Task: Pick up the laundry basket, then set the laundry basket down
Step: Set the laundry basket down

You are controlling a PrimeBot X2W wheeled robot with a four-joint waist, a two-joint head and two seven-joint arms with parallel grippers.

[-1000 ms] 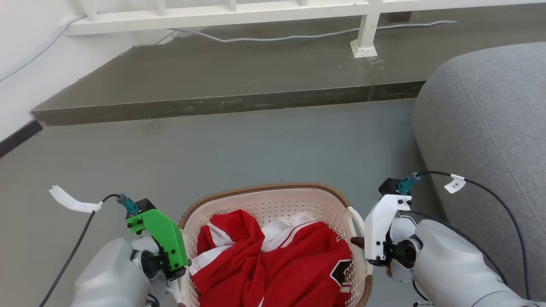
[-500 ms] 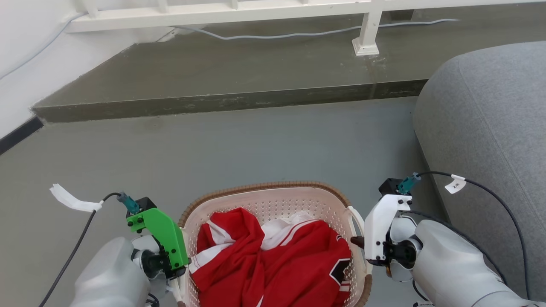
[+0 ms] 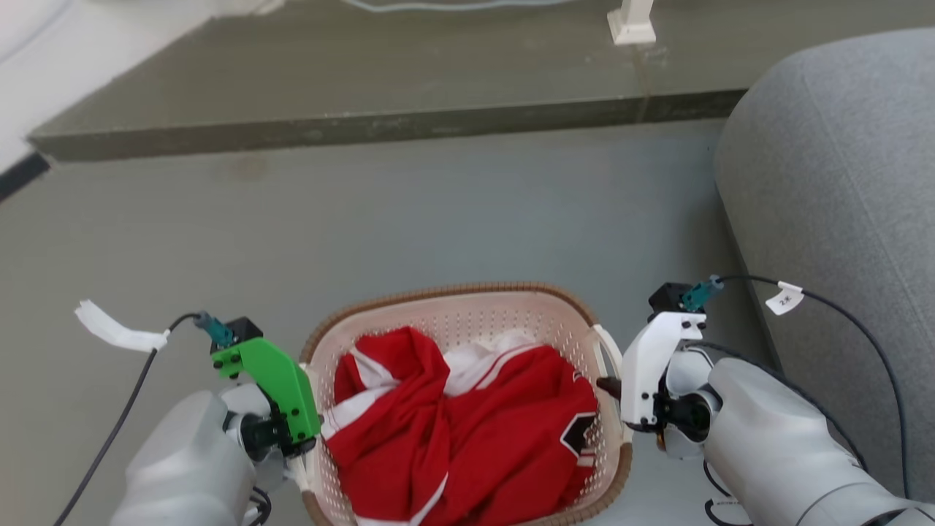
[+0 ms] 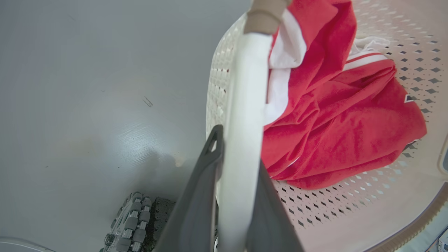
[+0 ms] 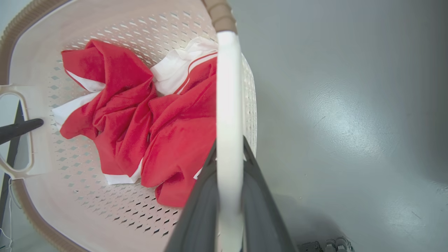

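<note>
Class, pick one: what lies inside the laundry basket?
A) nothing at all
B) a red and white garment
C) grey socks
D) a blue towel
B: a crumpled red and white garment lies inside the perforated laundry basket.

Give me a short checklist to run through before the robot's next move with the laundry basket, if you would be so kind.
1. Grip, left: left gripper shut on the left handle of the laundry basket, a finger either side: ok.
2. Grip, right: right gripper shut on the right handle: ok.
3. Load: red-and-white garment inside the rim: ok.
4. Set-down spot: bare grey floor ahead: ok.
5. Clearance between right forearm and grey sofa: cannot tell.
6. Basket bottom off the floor: cannot tell.
</note>
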